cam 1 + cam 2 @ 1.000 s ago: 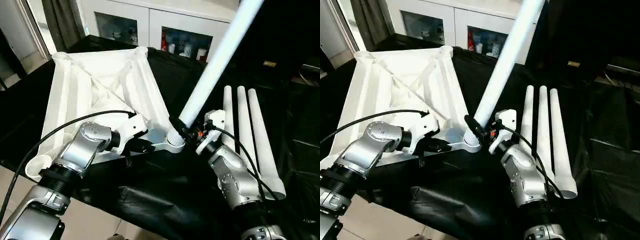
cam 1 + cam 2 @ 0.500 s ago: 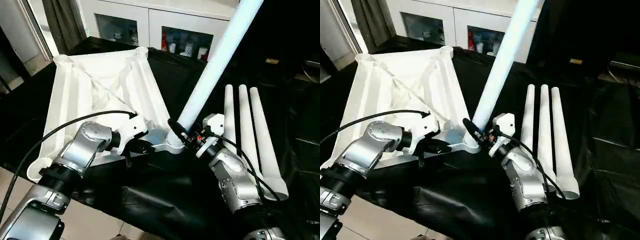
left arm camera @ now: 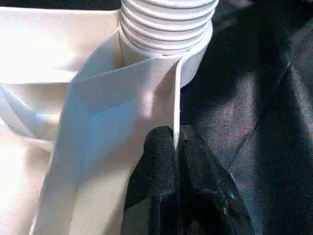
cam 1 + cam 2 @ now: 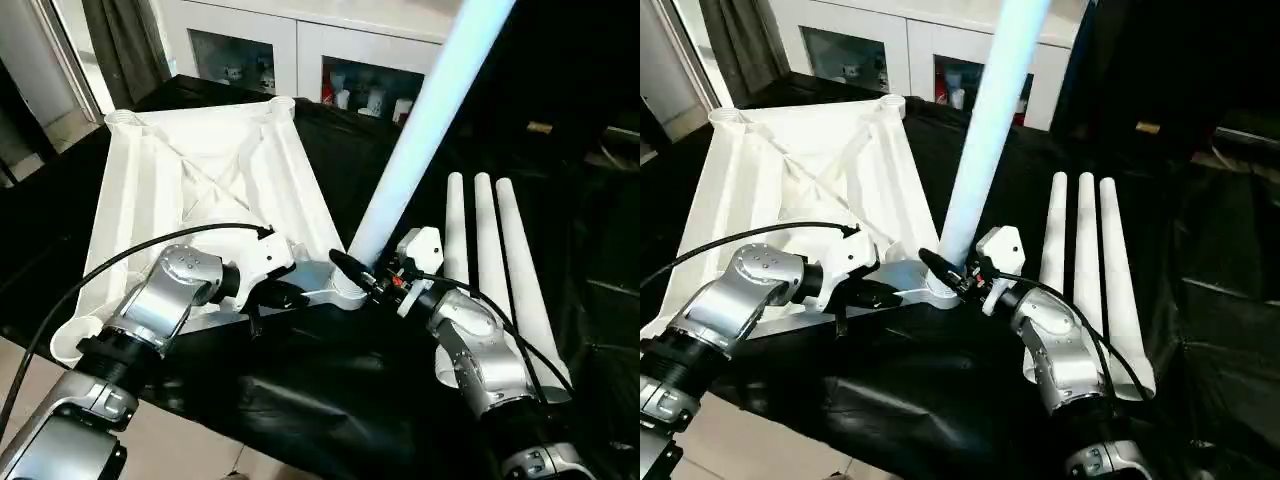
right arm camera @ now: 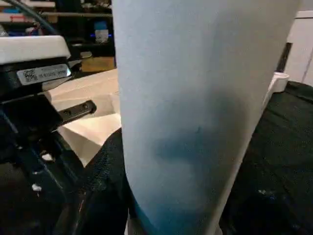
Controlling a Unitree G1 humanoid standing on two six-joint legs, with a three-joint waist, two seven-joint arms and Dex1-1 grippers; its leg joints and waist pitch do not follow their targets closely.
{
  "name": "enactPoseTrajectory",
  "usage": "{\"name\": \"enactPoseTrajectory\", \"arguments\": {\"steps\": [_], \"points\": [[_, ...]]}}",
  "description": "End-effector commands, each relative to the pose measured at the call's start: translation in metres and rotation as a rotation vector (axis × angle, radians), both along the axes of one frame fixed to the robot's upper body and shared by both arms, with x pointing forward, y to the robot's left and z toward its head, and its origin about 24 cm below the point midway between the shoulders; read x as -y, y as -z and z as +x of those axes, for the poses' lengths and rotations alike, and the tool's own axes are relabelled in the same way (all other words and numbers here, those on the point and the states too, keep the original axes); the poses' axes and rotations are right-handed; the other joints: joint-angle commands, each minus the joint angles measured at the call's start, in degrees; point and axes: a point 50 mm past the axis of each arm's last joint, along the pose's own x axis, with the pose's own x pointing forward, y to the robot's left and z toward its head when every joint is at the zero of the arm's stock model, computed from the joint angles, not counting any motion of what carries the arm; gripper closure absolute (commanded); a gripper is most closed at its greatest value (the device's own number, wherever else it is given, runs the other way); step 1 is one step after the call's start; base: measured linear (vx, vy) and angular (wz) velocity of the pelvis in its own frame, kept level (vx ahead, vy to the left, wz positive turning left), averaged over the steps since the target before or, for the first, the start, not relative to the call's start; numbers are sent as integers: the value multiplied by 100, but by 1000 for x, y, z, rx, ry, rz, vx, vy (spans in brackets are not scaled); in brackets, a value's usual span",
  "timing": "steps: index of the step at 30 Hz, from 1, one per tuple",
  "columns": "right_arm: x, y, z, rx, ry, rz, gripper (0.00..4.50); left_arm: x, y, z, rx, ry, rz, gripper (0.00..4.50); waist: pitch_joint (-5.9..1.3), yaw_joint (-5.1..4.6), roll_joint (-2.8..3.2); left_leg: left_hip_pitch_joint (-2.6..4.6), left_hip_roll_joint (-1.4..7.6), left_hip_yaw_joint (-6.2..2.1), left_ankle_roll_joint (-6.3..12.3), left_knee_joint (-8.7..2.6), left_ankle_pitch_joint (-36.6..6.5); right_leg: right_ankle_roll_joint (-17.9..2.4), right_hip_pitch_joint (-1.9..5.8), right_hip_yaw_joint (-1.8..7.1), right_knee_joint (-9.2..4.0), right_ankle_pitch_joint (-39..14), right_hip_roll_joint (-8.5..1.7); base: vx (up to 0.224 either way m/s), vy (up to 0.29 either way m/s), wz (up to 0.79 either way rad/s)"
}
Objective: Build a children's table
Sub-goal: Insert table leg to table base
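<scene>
While the tabletop (image 4: 200,190) lay ribs-up on the desk, left jaws pinched its edge rib; right jaws gripped the leg (image 4: 420,120) low at its near corner socket. Light, stiff, likely slippery plastic.

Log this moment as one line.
left gripper shut on tabletop rim | right gripper holding leg at corner socket

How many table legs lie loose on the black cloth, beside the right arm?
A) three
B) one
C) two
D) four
A: three white legs lie side by side on the black cloth, while a fourth leg stands in the tabletop corner socket, held by the right gripper.
</scene>
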Motion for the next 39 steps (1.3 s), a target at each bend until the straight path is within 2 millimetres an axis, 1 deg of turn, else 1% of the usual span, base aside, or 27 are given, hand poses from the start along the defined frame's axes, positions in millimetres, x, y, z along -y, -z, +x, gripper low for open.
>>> {"name": "enactPoseTrajectory", "arguments": {"steps": [1, 2, 3, 5, 7, 9, 10, 12, 13, 14, 15, 18, 20, 21, 23, 26, 28, 29, 30, 31, 32, 34, 35, 36, 37, 38, 39], "points": [[4, 48, -19, -242, -70, -125, 261, -11, 16, -7, -56, -21, 70, 450, -286, 42, 47, -21, 334, -103, 391, -420, -460, -1532, 313, 272, -375, 24, -566, 0, 0, 0], [4, 48, -19, -242, -70, -125, 261, -11, 16, -7, -56, -21, 70, 450, -286, 42, 47, -21, 334, -103, 391, -420, -460, -1532, 313, 272, -375, 24, -566, 0, 0, 0], [4, 49, -20, -261, -108, -145, 261, -11, 16, -9, -57, -3, 63, 450, -302, 37, 19, -17, 333, -99, 414, -411, -418, -1543, 317, 269, -366, 116, -563, 0, 0, 0], [5, 51, -20, -272, -148, -174, 261, -11, 17, -11, -55, 26, 67, 450, -306, 31, 12, -21, 331, -96, 431, -406, -417, -1554, 322, 268, -366, 145, -564, 0, 0, 0], [6, 51, -19, -282, -182, -195, 261, -12, 18, -14, -51, 60, 83, 450, -312, 26, 1, -16, 336, -95, 440, -406, -467, -1549, 316, 269, -372, 80, -567, 0, 0, 0], [6, 51, -19, -284, -191, -199, 261, -12, 18, -14, -50, 68, 87, 450, -310, 19, 13, 3, 346, -94, 400, -418, -559, -1552, 295, 268, -383, -23, -556, 0, 0, 0], [6, 50, -17, -287, -205, -205, 261, -12, 18, -15, -51, 82, 92, 450, -304, 18, -4, 7, 351, -91, 390, -424, -608, -1545, 290, 268, -395, -71, -555, 0, 0, 0], [7, 49, -16, -291, -231, -217, 261, -12, 18, -16, -53, 102, 97, 450, -299, 10, -14, 21, 356, -100, 307, -443, -783, -1523, 288, 265, -407, -306, -558, 0, 0, 0], [8, 47, -14, -306, -284, -241, 261, -11, 16, -18, -64, 144, 95, 450, -288, 12, -23, 27, 357, -96, 296, -446, -825, -1507, 280, 268, -419, -374, -558, 0, 0, 0], [8, 47, -14, -306, -284, -241, 261, -11, 16, -18, -64, 144, 95, 450, -288, 10, -29, 33, 352, -100, 291, -449, -871, -1506, 283, 269, -422, -458, -563, 0, 0, 0], [9, 47, -15, -315, -319, -261, 261, -11, 14, -18, -71, 168, 94, 450, -265, 5, -33, 37, 352, -107, 256, -468, -1013, -1466, 280, 275, -452, -758, -568, 0, 0, 0], [10, 48, -15, -330, -362, -282, 261, -11, 11, -19, -77, 197, 98, 450, -250, 22, -24, 76, 362, -109, 219, -500, -1123, -1405, 271, 283, -488, -1017, -581, 0, 0, 0], [11, 49, -16, -339, -410, -307, 261, -12, 9, -20, -84, 227, 101, 450, -254, 18, -19, 68, 360, -113, 226, -499, -1019, -1418, 277, 279, -471, -860, -572, 0, 0, 0], [12, 50, -18, -342, -451, -327, 261, -13, 8, -20, -87, 241, 111, 450, -264, 12, -23, 65, 355, -105, 285, -484, -848, -1488, 285, 268, -444, -525, -561, 0, 0, 0], [13, 50, -19, -345, -467, -330, 261, -13, 8, -20, -89, 244, 114, 450, -261, 24, -23, 62, 348, -92, 349, -473, -735, -1531, 290, 269, -429, -299, -563, 0, 0, 0], [13, 50, -20, -352, -489, -334, 261, -14, 8, -20, -97, 247, 110, 450, -247, 34, -24, 62, 353, -95, 365, -484, -741, -1556, 291, 262, -436, -287, -567, 0, 0, 0], [13, 51, -21, -356, -508, -338, 261, -14, 7, -20, -105, 250, 103, 450, -234, 44, -32, 71, 361, -98, 334, -501, -867, -1527, 286, 261, -456, -508, -566, 0, 0, 0], [13, 51, -21, -355, -511, -340, 261, -13, 7, -20, -108, 247, 96, 450, -226, 50, -18, 78, 366, -101, 310, -509, -928, -1514, 275, 265, -466, -618, -574, 0, 0, 0], [12, 52, -20, -351, -489, -336, 261, -12, 6, -19, -103, 227, 86, 450, -217, 46, -22, 78, 366, -103, 280, -517, -1008, -1506, 270, 268, -480, -749, -575, 0, 0, 0], [12, 53, -15, -342, -432, -325, 261, -12, 7, -15, -94, 188, 79, 450, -218, 43, -24, 80, 367, -104, 267, -522, -1039, -1499, 269, 267, -485, -806, -576, 0, 0, 0], [12, 53, -15, -342, -432, -325, 261, -12, 7, -15, -94, 188, 79, 450, -220, 42, -23, 88, 370, -103, 246, -524, -1051, -1499, 260, 269, -487, -846, -579, 0, 0, 0], [11, 53, -5, -327, -305, -308, 261, -11, 7, -8, -69, 115, 72, 450, -179, 27, -22, 93, 366, -110, 188, -550, -1304, -1438, 231, 282, -532, -1289, -582, 0, 0, 0], [11, 53, -1, -327, -246, -307, 261, -10, 7, -5, -65, 85, 61, 450, -154, 23, -33, 99, 363, -120, 141, -561, -1468, -1363, 213, 291, -568, -1684, -592, 0, 0, 0], [11, 53, 1, -327, -224, -305, 261, -9, 7, -4, -63, 77, 57, 450, -139, 22, -24, 112, 360, -142, 63, -580, -1658, -1232, 203, 292, -609, -2192, -609, 0, 0, 0], [12, 53, 7, -330, -128, -296, 261, -7, 6, 0, -55, 37, 39, 450, -140, 15, -27, 113, 370, -161, 22, -591, -1716, -1168, 201, 291, -610, -2376, -615, -56, 1, -6], [12, 54, 12, -334, -62, -289, 261, -5, 5, 3, -52, 5, 28, 450, -118, -15, -26, 94, 363, -183, -47, -613, -1842, -1058, 181, 290, -634, -2702, -622, -58, 7, -11], [12, 53, 20, -346, 63, -269, 261, -1, 4, 8, -45, -49, 10, 450, -118, -36, -22, 92, 360, -216, -110, -627, -1963, -917, 175, 284, -653, -3043, -637, -58, 7, -11]]}}
